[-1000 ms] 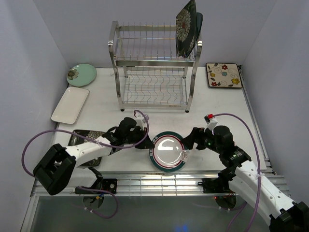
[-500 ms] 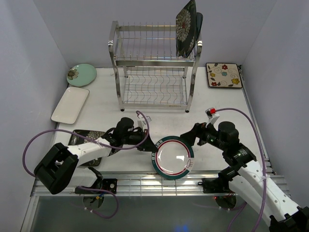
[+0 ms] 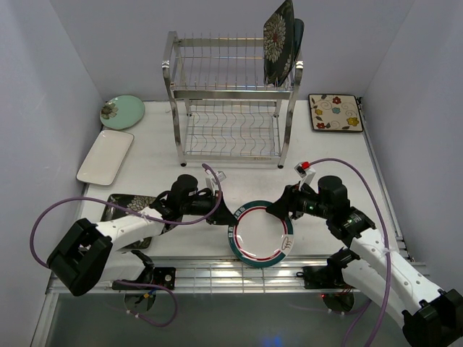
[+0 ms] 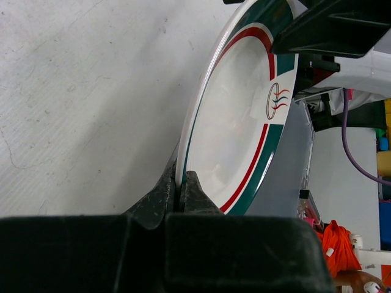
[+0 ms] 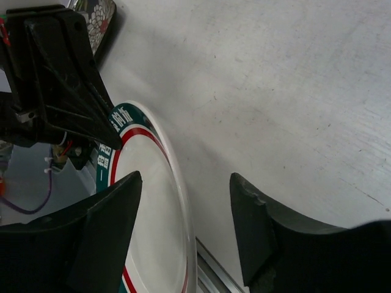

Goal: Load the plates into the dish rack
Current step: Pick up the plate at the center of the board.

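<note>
The round white teal-rimmed plate point(image 3: 262, 233) is tilted up on edge near the table's front, and it also shows in the left wrist view point(image 4: 244, 110). My left gripper point(image 3: 228, 216) is shut on its left rim point(image 4: 182, 183). My right gripper point(image 3: 279, 209) is open, and its fingers straddle the plate's point(image 5: 146, 213) far rim and are closing point(image 5: 186, 180) on it. The steel dish rack point(image 3: 231, 101) stands at the back. It holds a dark floral square plate point(image 3: 278, 40) upright on the top tier's right end, with a teal plate point(image 3: 299, 35) behind it.
A pale green round plate point(image 3: 121, 110) and a white rectangular plate point(image 3: 105, 155) lie at the left. A second dark floral square plate point(image 3: 124, 206) lies under my left arm. A cream flowered square plate point(image 3: 335, 112) lies at the back right.
The left gripper has tilted the teal-rimmed plate up on edge and shifted it slightly right. The right gripper has moved in so its open fingers straddle the plate's rim.
</note>
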Tool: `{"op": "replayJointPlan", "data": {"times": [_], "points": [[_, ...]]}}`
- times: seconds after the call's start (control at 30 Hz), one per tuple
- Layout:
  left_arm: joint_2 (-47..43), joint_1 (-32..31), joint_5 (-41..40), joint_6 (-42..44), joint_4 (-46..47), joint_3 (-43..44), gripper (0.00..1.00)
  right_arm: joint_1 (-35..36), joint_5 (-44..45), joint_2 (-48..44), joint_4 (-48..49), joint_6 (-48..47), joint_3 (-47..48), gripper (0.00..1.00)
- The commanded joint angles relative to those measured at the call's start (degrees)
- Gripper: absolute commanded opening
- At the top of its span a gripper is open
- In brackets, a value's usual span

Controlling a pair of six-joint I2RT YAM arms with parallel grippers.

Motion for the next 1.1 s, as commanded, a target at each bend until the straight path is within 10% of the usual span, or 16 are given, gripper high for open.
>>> {"op": "replayJointPlan", "data": {"times": [0.0, 0.13, 0.23, 0.43, 0.5, 0.73, 1.07], "points": [[-1.02, 0.29, 1.93, -0.6, 2.64, 1.84, 0.0, -0.25, -3.94, 1.21, 3.15, -0.82, 0.53, 0.6], [-0.67, 0.29, 0.61, -0.34, 2.46, 2.37, 0.0, -0.25, -4.55, 3.06, 3.85, -0.82, 0.44, 0.09], [-0.58, 0.29, -0.62, 0.28, 1.68, 2.9, 0.0, -0.25, -3.77, 3.85, 4.38, -0.47, 0.61, 0.08], [-3.38, 0.29, -5.89, 2.38, -2.09, 2.72, 0.6, -0.25, 1.15, 3.32, 1.75, -0.47, 2.9, 0.08], [-6.01, 0.29, -10.8, 2.82, -4.12, 2.64, 0.95, -0.25, 2.56, 3.06, 0.43, -0.91, 3.95, 0.08], [-19.18, 0.46, -29.17, 2.65, -12.03, 0.79, 0.98, -0.25, 7.04, 3.06, -0.9, -0.03, 6.23, 0.08], [-36.33, -0.59, -35.16, 8.36, -9.32, -5.01, 0.98, -0.16, 13.63, 13.25, -0.97, 16.21, 12.73, 0.08]]}}
